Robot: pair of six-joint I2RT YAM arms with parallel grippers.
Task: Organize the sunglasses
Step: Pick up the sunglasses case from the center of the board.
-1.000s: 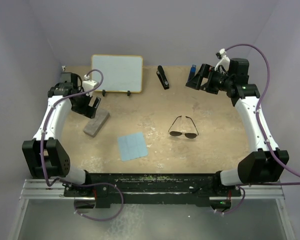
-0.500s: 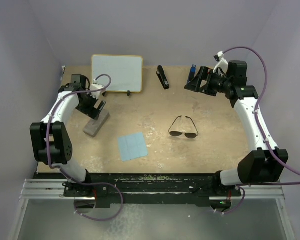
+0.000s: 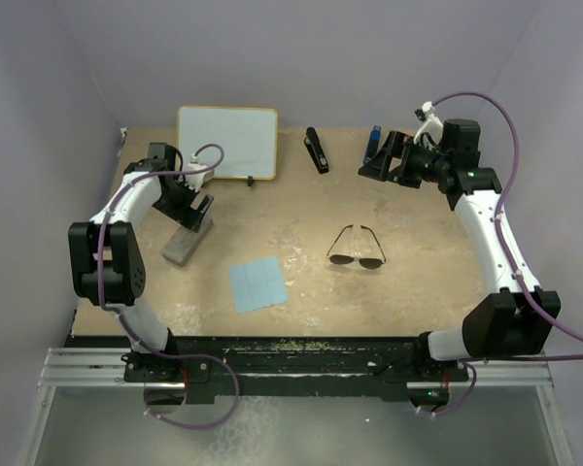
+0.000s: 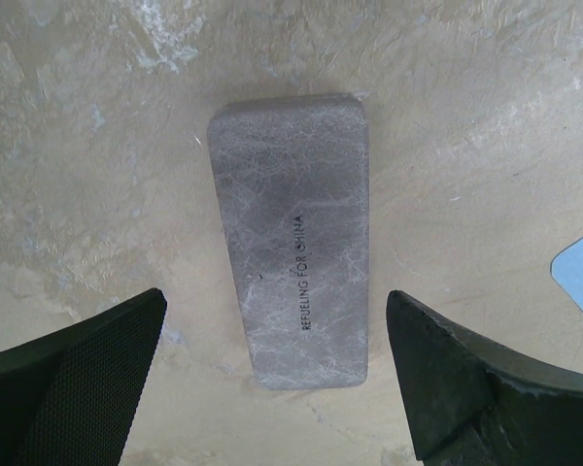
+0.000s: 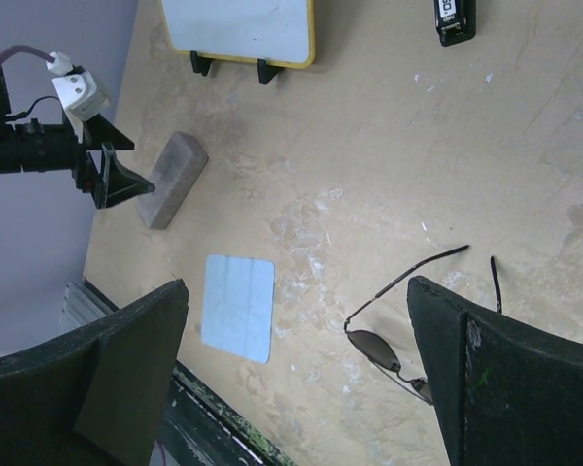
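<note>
- The sunglasses (image 3: pixel 358 249) lie on the bench (image 3: pixel 428 282), right of centre, with nothing holding them.
- Their temples are unfolded and point toward the far side, and the two dark lenses face the near edge.
- The left gripper (image 4: pixel 275 306) is spread wide over the grey case (image 4: pixel 296 243), one finger on each side of the case's end.
- Bare bench shows between each finger and the case; I cannot tell its height above the case.
- The case lies flat at the left of the bench, closed, with a line of small black print along its top.
- The right gripper (image 5: pixel 296 291) is also spread wide and carries nothing. It hangs high over the far right corner, well apart from the sunglasses.
- A light-blue cloth (image 3: pixel 257 284) lies flat between the case and the sunglasses, nearer the front edge, touching neither.
- A small whiteboard (image 3: pixel 227 142) stands on its feet at the far left.
- A black stapler (image 3: pixel 317 150) lies to its right.
</note>
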